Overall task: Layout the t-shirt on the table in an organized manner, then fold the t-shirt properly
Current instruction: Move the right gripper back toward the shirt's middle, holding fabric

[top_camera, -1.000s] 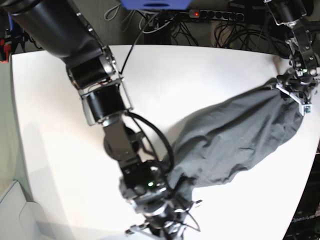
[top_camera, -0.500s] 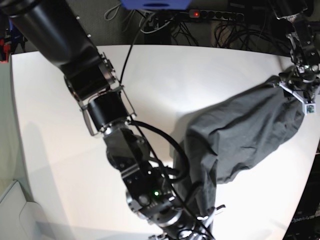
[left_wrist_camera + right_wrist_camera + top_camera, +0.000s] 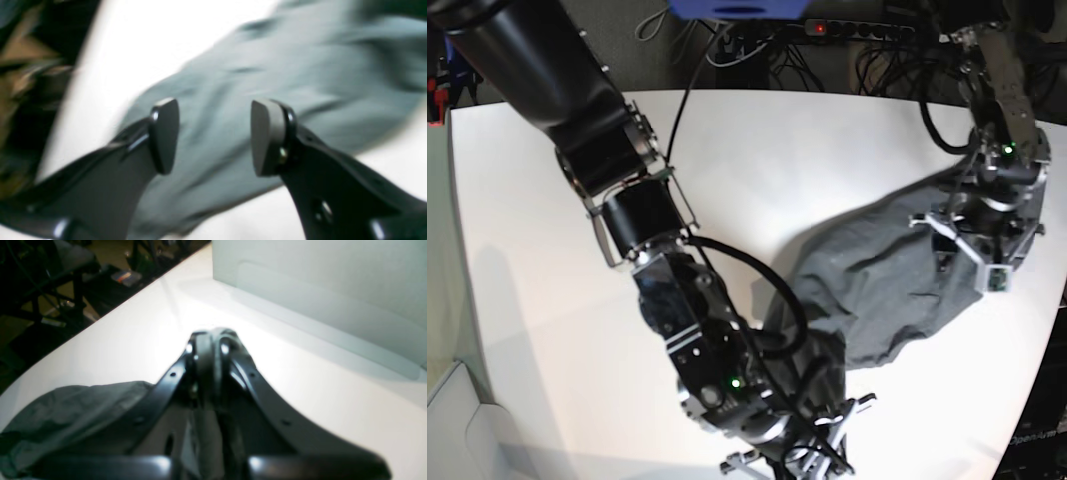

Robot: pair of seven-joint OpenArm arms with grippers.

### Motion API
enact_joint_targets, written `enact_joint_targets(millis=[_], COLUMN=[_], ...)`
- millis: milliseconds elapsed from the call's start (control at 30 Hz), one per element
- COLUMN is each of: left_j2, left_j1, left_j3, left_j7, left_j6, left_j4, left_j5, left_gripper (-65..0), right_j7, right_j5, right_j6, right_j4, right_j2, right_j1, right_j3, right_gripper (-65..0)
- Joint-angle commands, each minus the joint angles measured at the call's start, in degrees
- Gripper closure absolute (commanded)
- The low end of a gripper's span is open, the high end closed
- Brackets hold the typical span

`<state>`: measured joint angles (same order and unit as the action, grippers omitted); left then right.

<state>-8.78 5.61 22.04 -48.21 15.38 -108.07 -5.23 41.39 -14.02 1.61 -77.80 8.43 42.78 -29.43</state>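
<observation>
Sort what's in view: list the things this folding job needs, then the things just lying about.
Job: t-shirt, table, left tool open above the shirt, right tool shut on the shirt.
Lying about: power strip, cables behind the table, pale box.

A black power strip (image 3: 857, 30) with a lit red switch is seen on the floor past the tabletop's far edge, among tangled dark cables (image 3: 757, 50). A blue object (image 3: 737, 8) is cut off at the frame top. A pale translucent bin (image 3: 320, 283) is seen at the tabletop's near-left corner.
</observation>
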Motion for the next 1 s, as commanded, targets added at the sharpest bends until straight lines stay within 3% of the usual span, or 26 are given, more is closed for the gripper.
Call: enact_joint_targets(millis=[0,133,233,467,767,967], left_j2=[0.2,2.1,2.1,-1.8,-6.7,-8.1], left_j1=[-0.9,-4.7,-7.8,-8.7,-7.1,-7.0], left_j3=[-1.7,-6.9,-6.4,2.3,10.7,11.2], left_j7=[0.9,1.0,1.0,5.0,5.3,5.3], left_j6=[-0.5,-0.8,-0.8,-0.8,-0.5,-0.5], left_j4=[1.3,11.7,19.3,26.7,28.6,30.1], left_j5=[0.5,0.5,0.5,0.5,0.5,0.5], left_gripper=[-33.4,-33.4,-33.4,-33.4,-33.4,-33.4], right_j7=[-1.8,0.6,1.6,1.8,1.8,1.8], right_j5=[-0.2,-0.3,-0.4,-4.1,-4.0,-4.2], right_j6=[-0.5,-0.4,-0.4,-0.4,-0.4,-0.4], right_j4=[-1.2,-1.2,-1.2,-1.2,-0.7,-5.9], right_j2=[0.6,0.6,0.6,0.6,0.6,-5.8], right_j1=[2.1,2.0,2.0,0.9,-1.1,-10.7], right_j3=[0.2,0.2,0.2,0.0,0.0,0.2], right_gripper=[0.0,-0.1,-5.6,-26.7,-35.7,-36.5])
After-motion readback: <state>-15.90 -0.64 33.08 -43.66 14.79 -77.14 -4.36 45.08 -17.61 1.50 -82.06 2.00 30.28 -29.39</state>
